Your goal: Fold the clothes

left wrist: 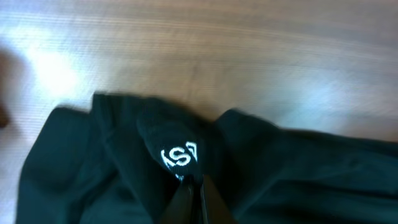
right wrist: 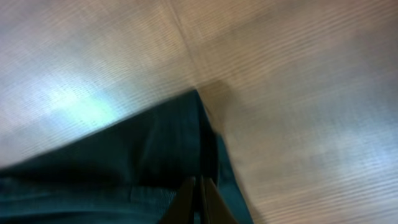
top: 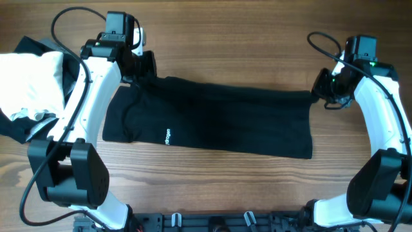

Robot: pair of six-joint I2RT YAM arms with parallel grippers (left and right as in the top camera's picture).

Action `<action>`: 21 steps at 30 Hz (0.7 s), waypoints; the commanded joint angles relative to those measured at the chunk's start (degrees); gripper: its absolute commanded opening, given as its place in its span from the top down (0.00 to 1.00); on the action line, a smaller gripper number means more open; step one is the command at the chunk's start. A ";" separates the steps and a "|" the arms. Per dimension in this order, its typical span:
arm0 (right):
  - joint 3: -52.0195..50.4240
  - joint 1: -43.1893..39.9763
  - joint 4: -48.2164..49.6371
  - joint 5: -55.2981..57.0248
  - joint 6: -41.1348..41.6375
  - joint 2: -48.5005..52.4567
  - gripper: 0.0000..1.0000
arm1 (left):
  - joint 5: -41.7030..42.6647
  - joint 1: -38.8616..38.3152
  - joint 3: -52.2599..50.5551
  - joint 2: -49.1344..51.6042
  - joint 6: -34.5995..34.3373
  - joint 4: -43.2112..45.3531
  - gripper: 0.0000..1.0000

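Black garment [top: 212, 119] spread flat at centre of table [top: 225, 45]; left gripper [top: 144, 72] and right gripper [top: 320, 91] pinched onto corners nearest table's far edge. Step: lengthwise fold. Next, likely: corners released by both grippers.

Unreadable white lettering [left wrist: 179, 155] on black garment [left wrist: 298, 168]

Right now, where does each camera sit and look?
Overhead: above the brown wooden table, looking down at the long black fabric garment; both arms show.
Left wrist: on the left arm, looking past its left tool, shut on the garment's white-lettered end.
Right wrist: on the right arm, looking past its right tool, shut on the opposite end.
Shared: every view shows that garment.
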 commanded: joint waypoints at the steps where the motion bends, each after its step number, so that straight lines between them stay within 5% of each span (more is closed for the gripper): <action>1: 0.11 -0.07 -4.09 3.17 1.18 -0.50 0.96 | -6.01 -0.22 -0.07 -0.79 -0.15 -3.78 0.96; 21: 0.11 -0.07 -15.23 8.50 0.59 -0.50 0.96 | -12.57 2.54 -5.97 -0.57 -1.66 -13.00 0.96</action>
